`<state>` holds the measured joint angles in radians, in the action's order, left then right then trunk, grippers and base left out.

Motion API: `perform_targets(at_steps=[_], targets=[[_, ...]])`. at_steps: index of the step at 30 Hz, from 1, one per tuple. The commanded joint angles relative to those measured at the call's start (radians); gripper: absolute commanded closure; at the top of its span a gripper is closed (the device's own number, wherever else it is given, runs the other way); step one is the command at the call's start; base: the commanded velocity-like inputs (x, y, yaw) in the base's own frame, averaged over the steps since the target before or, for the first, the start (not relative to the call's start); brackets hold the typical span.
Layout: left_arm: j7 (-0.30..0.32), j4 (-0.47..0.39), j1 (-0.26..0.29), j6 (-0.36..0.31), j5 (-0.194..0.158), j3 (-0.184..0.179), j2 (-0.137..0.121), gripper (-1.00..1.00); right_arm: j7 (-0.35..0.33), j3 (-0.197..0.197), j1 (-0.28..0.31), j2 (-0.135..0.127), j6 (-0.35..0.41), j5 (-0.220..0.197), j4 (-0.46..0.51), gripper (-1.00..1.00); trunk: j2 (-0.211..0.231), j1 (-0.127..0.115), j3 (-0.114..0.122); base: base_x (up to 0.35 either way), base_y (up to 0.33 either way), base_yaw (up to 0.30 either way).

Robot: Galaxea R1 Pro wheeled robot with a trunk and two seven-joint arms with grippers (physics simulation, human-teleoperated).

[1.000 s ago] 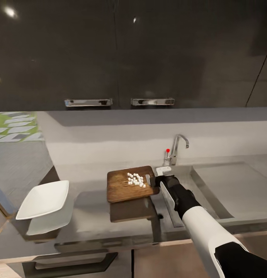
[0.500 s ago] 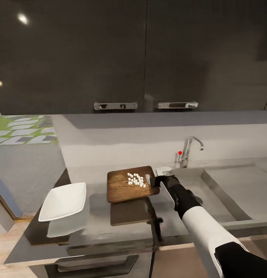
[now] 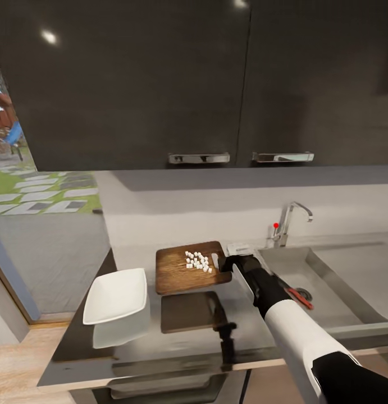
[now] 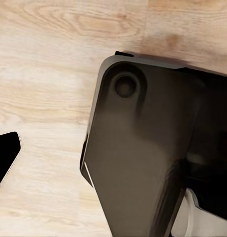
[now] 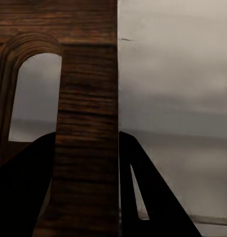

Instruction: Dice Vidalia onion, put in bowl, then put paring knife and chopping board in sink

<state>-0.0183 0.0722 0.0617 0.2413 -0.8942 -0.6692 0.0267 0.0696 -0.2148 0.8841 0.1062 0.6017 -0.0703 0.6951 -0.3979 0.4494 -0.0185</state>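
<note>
White bowl (image 3: 115,294) sits at the left on the grey countertop (image 3: 177,342), apart from the board. Wooden chopping board (image 3: 185,268) is lifted above the counter, diced onion (image 3: 197,261) on top. Right gripper (image 3: 227,264) is clamped on the board's handle-slot edge. Knife (image 3: 299,298) lies in the sink (image 3: 306,280). Left gripper's fingers can't be judged; wood floor (image 4: 49,74) under it.
</note>
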Motion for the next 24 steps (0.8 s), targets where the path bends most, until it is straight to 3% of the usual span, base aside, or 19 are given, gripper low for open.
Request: perform_targets(at_steps=[1, 24], targets=[[-0.002, 0.003, 0.001, 0.004, 0.000, -0.006, 0.001, -1.00, 0.007, -0.003, 0.001, 0.000, 0.004, -0.009, 0.001, 1.00, -0.002, 0.001, 0.000, 0.000, 0.223, 0.000], [-0.002, 0.003, 0.001, 0.004, 0.000, -0.006, 0.001, -1.00, 0.007, -0.003, 0.001, 0.000, 0.004, -0.011, 0.001, 1.00, -0.002, 0.001, 0.036, 0.000, 0.246, 0.000]])
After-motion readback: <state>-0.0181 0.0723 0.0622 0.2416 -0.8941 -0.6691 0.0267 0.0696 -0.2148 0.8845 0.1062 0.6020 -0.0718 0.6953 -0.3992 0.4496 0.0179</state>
